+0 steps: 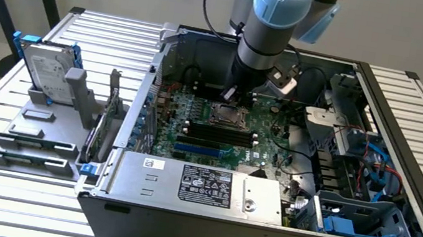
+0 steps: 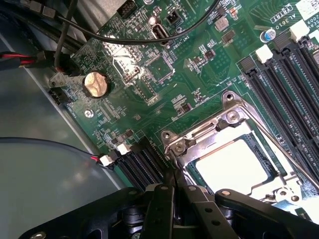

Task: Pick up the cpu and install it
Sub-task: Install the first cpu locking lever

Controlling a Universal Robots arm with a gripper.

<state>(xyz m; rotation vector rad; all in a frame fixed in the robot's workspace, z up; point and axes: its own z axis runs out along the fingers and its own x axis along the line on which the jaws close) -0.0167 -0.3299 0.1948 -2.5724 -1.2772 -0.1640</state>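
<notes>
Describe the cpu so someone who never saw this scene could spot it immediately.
Look into the open computer case at the green motherboard. Under the gripper sits a metal socket frame; the cpu is the flat pale square inside it, unlike the long black slots beside it.

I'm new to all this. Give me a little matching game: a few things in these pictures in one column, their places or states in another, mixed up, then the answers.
Things:
1. cpu
2. hard drive
3. tool
4. coin battery

Places or states:
A. standing upright in a blue frame on the grey rack outside the case
B. shut, just at the corner of the socket
C. lying flat inside the metal socket frame
D. round and shiny, on the green board near black cables

Pairs: 1-C, 2-A, 3-B, 4-D
</notes>
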